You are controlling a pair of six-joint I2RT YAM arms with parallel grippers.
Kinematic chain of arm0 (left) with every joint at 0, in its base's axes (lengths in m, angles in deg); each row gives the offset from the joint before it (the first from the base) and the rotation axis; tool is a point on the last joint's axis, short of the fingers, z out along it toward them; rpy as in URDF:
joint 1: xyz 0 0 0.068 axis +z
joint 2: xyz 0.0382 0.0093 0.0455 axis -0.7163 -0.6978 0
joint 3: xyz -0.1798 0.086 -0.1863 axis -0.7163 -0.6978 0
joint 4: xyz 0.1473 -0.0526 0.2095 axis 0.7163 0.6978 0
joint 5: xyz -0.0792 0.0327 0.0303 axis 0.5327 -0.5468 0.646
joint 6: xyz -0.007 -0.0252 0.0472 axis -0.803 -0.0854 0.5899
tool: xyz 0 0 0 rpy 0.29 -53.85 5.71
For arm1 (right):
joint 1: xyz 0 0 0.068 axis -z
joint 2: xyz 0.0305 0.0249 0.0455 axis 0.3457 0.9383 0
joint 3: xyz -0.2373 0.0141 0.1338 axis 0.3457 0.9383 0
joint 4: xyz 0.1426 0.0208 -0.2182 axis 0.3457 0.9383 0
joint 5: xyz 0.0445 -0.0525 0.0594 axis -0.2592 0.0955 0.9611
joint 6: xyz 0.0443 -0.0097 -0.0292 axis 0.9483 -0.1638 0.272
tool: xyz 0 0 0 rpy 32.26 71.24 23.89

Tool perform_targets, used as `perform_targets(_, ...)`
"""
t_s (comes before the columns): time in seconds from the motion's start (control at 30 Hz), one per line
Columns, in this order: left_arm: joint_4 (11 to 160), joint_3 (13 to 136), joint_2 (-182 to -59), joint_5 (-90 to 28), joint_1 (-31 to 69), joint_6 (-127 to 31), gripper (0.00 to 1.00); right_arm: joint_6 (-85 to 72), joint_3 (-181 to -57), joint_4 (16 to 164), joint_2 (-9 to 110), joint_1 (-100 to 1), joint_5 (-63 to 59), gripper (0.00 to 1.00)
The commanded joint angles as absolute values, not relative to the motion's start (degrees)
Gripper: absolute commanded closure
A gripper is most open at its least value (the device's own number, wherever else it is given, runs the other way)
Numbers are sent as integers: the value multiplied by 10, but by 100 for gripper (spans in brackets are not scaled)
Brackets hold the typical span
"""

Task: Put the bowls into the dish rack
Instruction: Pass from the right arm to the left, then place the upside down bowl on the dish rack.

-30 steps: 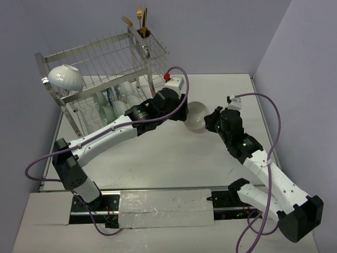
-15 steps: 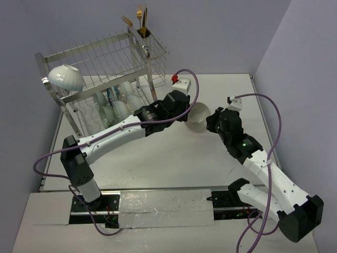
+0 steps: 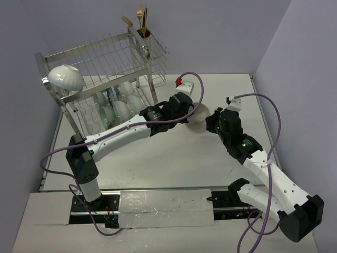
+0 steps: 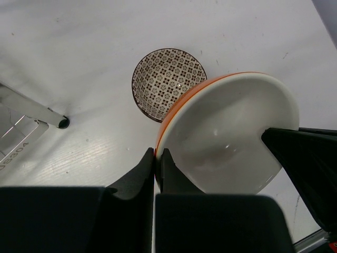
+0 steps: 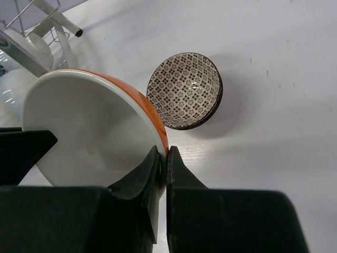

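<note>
A: Where's the orange bowl point(image 3: 197, 117)?
B: In the air over the tabletop point(image 3: 174, 158), mid-table, between the two arms. It's tilted up on edge. Both wrist views look into the white inside, and the orange shows only as a band along the rim.
A: Who's got it?
B: Both. Left jaws are pinched together on the rim at the bowl's rack side. Right jaws are pinched on the rim at the opposite side. Each pair straddles the rim. Reads as the middle of a handover.
A: The relation that matters?
B: The dish rack point(image 3: 105, 68) stands far left, on the left arm's side. The bowl lies between the rack and the right arm, so the left arm is nearer and should be the carrier. The rack's leg point(image 4: 31, 108) shows left of the bowl in the left wrist view.
A: So next?
B: My guess: right jaws let go and back off rightward, then the left arm swings the bowl left to the rack.
A: Anything under it?
B: A patterned bowl point(image 5: 184, 89) on the tabletop, below and just past the held one, not touching it and not yet loaded. The lower tier holds several white bowls point(image 3: 118, 105). One more white bowl point(image 3: 66, 77) rests on the top tier.
</note>
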State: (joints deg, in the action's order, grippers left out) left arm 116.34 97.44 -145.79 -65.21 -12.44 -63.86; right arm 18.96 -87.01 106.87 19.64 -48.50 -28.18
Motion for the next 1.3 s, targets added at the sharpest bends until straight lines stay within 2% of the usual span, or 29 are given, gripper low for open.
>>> perform_targets(0.0, 1155, 1002, -1455, -670, -126, -626, 100, 188, -871, 1034, 177, -491, -285, 100)
perform_targets(0.1, 1146, 996, -1441, -686, -126, -615, 100, 174, -856, 1010, 164, -491, -255, 88)
perform_targets(0.13, 1141, 986, -1432, -713, -126, -609, 100, 171, -854, 1000, 160, -491, -245, 68)
perform_targets(0.17, 1122, 979, -1424, -727, -126, -600, 100, 167, -849, 997, 157, -491, -231, 53)
perform_targets(0.23, 1103, 967, -1390, -763, -126, -569, 100, 164, -845, 993, 145, -491, -220, 30)
perform_targets(0.33, 1082, 977, -1352, -792, -126, -506, 100, 158, -841, 993, 124, -491, -206, 21)
perform_targets(0.47, 1083, 1015, -1305, -888, -126, -402, 100, 144, -826, 993, 57, -491, -198, 11)
perform_targets(0.53, 1034, 1012, -1270, -930, -126, -281, 100, 137, -815, 989, 30, -490, -201, 5)
perform_targets(0.57, 1003, 1005, -1258, -975, -126, -235, 100, 135, -804, 986, 16, -490, -201, 3)
perform_targets(0.67, 851, 981, -1215, -1023, -121, 53, 100, 128, -777, 975, -44, -490, -208, 0)
perform_targets(0.73, 784, 985, -1209, -1029, -103, 146, 100, 120, -764, 965, -60, -490, -210, 0)
perform_targets(0.8, 790, 1003, -1207, -1014, -84, 221, 100, 116, -755, 965, -74, -490, -215, 0)
perform_targets(0.97, 824, 1027, -1205, -973, -27, 294, 100, 115, -745, 971, -74, -490, -215, 0)
perform_targets(1.27, 899, 957, -1178, -886, 68, 330, 100, 112, -731, 967, -80, -490, -204, 0)
